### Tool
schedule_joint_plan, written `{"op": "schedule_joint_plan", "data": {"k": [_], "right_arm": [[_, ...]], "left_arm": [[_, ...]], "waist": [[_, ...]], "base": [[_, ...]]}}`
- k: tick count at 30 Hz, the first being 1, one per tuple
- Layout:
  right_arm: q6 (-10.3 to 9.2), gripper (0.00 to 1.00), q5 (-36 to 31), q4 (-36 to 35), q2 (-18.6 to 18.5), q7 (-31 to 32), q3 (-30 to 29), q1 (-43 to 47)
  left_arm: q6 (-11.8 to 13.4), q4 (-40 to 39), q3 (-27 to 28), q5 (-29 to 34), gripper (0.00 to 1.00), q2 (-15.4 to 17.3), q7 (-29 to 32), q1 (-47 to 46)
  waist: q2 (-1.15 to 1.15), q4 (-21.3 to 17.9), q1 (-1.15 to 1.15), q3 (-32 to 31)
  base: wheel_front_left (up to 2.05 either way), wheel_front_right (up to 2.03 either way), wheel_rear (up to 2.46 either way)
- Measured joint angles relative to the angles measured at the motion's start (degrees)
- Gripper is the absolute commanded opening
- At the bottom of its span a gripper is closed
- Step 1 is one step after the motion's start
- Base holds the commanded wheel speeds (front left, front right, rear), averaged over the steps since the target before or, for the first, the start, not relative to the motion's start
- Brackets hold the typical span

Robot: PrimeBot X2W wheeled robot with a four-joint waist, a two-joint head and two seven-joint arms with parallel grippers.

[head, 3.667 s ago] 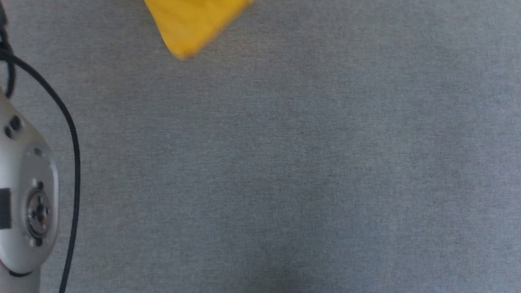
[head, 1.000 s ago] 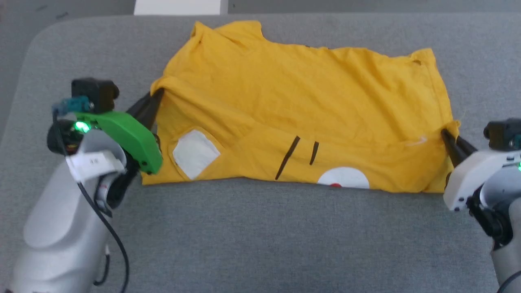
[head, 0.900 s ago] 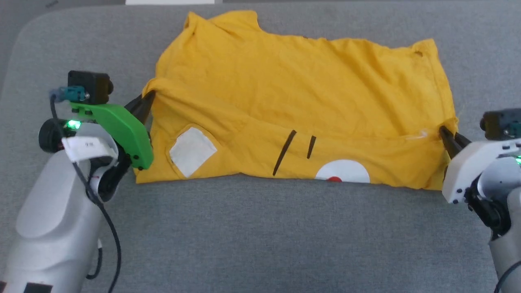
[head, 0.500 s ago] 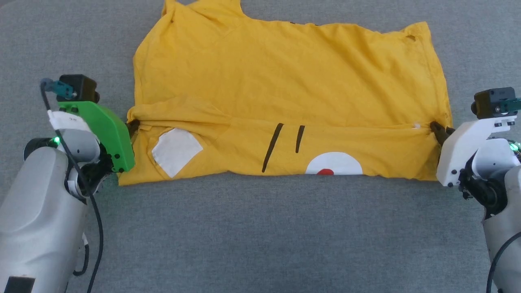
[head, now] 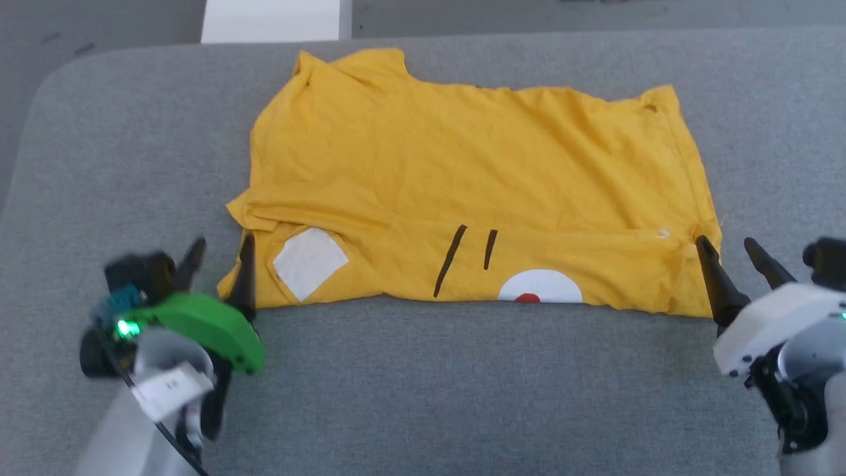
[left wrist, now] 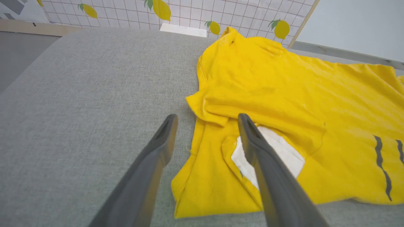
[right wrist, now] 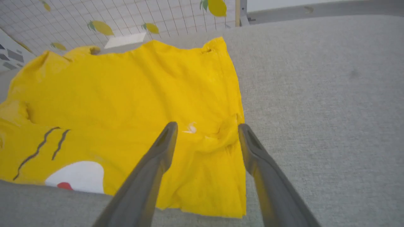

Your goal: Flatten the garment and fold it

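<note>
The bright yellow T-shirt [head: 462, 172] lies on the grey table [head: 423, 396], its near strip folded over so a white patch, two black stripes and a white patch with a red dot show. My left gripper [head: 222, 251] stands open at the shirt's near left corner, holding nothing. In the left wrist view the T-shirt [left wrist: 300, 94] spreads past the left gripper [left wrist: 206, 118], one finger over its white patch. My right gripper [head: 724, 246] is open at the shirt's near right corner. The right wrist view has the right gripper [right wrist: 206, 126] above the T-shirt [right wrist: 126, 94] edge.
A white block [head: 274, 20] sits beyond the table's far edge. The table's rounded far left corner [head: 59, 66] is in view. A lemon-print grid wall [left wrist: 189, 12] stands behind the table. Bare grey cloth stretches in front of the shirt.
Both grippers have let go of the shirt's fold ends, opened and drawn back toward me. The folded strip now rests on the table. The head camera has also shifted.
</note>
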Motion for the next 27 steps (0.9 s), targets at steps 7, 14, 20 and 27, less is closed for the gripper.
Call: {"op": "schedule_joint_plan", "data": {"k": [7,14,20,27], "right_arm": [[0.0,1.0,-1.2,-5.5,3.4,-12.6,0.8,5.4],[0.0,1.0,-3.9,-5.9,5.1,-19.2,2.3,6.3],[0.0,1.0,-5.1,-4.8,5.7,-20.4,3.1,6.3],[0.0,1.0,-6.7,-2.5,5.8,-20.7,2.4,6.2]], "left_arm": [[5.5,0.3,-0.5,0.4,1.0,-1.4,2.5,4.4],[10.2,2.2,0.3,-1.2,1.0,-2.0,11.3,5.1],[11.7,3.6,0.8,-3.6,0.65,-2.1,18.4,4.0],[10.7,3.4,0.2,-4.6,0.0,-2.1,19.0,3.5]], "waist": [[0.0,0.0,-0.01,-2.5],[0.0,-2.0,0.0,-2.8],[0.0,-3.2,-0.01,-2.4],[0.0,-3.3,-0.01,-2.8]], "base": [[0.0,0.0,0.0],[0.0,0.0,0.0],[0.0,0.0,0.0],[0.0,0.0,0.0]]}}
